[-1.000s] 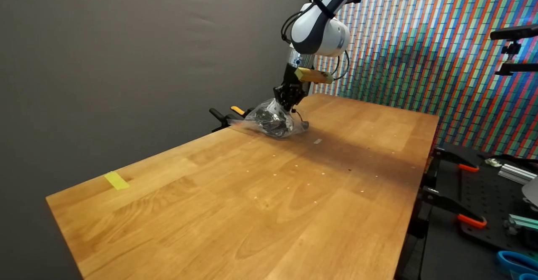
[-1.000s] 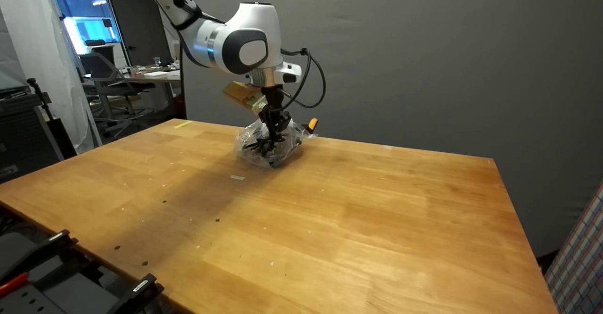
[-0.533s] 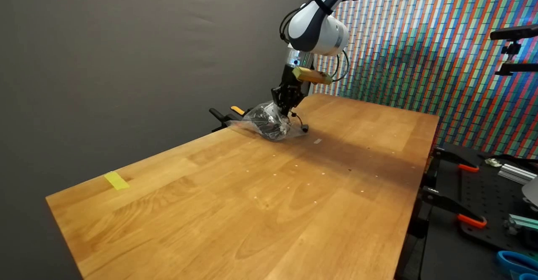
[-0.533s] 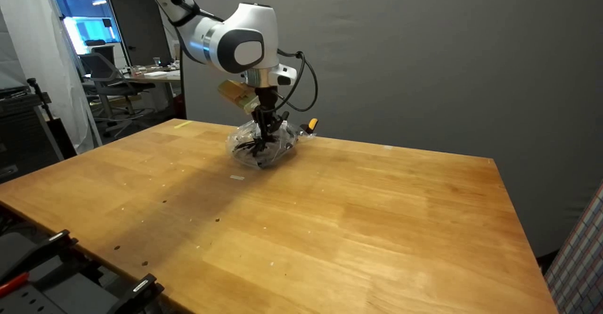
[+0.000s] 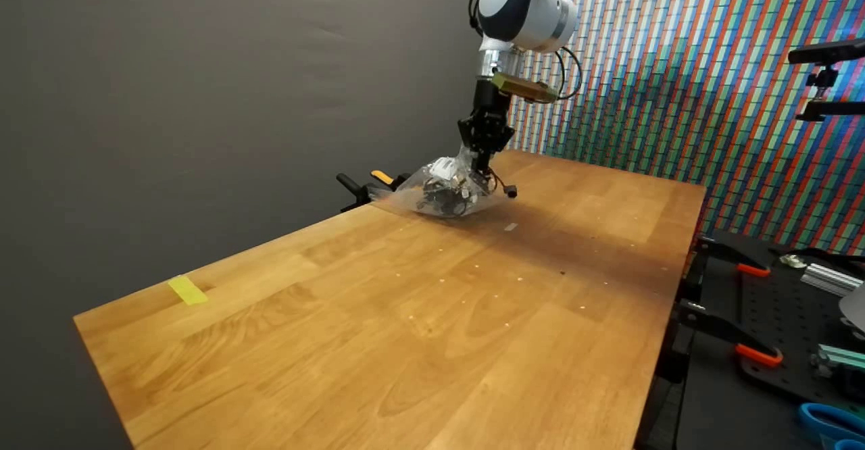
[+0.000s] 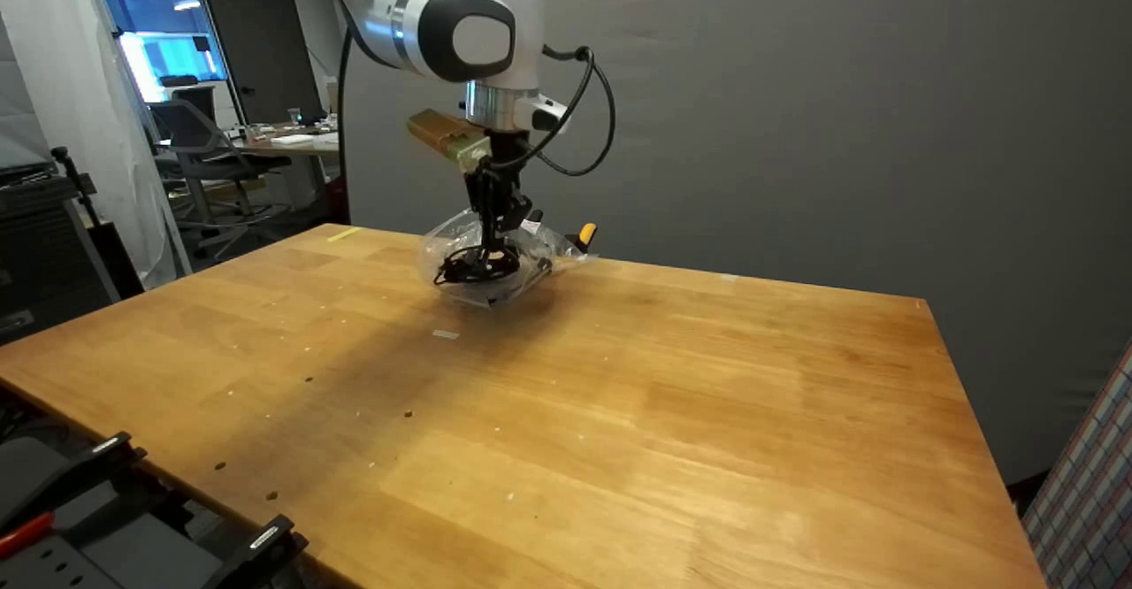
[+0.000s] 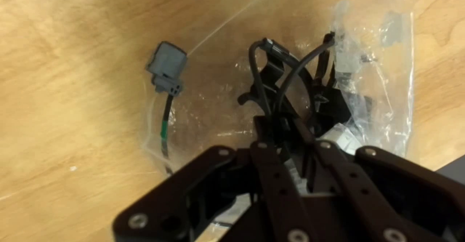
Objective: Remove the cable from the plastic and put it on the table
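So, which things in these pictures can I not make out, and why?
Lower part of the thin black cable: wrist view, hidden by the black two-finger gripper.
Far end of the black wire with green band: wrist view, behind the gripper.
Any print on the white piece at the clear plastic bag: in an exterior view, too small.
Rest of the rounded blue handle: in an exterior view, cut by the edge.

We've got a white arm [image 6: 528, 27] with a dark grey patch [image 6: 438, 36], and it meets a bright silver collar [image 6: 491, 104]! Beside that collar we spot looping black cables [image 6: 611, 116]; below it, a golden-brown block [image 6: 442, 133] and black jaws dotted with silvery screws [image 7: 138, 221].
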Action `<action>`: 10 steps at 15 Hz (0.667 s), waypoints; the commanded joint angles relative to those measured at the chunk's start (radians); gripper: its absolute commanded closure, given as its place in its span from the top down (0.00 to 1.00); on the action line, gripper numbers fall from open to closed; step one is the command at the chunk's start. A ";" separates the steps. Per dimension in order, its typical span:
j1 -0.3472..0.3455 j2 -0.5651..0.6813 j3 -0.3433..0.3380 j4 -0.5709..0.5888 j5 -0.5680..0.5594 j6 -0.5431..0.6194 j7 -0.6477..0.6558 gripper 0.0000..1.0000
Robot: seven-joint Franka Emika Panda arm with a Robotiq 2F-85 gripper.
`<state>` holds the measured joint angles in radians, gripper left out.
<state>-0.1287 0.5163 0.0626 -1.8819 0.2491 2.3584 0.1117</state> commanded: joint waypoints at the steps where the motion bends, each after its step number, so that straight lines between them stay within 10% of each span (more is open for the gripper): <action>1: -0.012 -0.151 -0.031 -0.074 0.024 -0.152 -0.031 0.13; 10: -0.001 -0.335 -0.124 -0.031 -0.048 -0.533 -0.002 0.13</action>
<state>-0.1346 0.2480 -0.0328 -1.9291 0.2247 1.9451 0.1029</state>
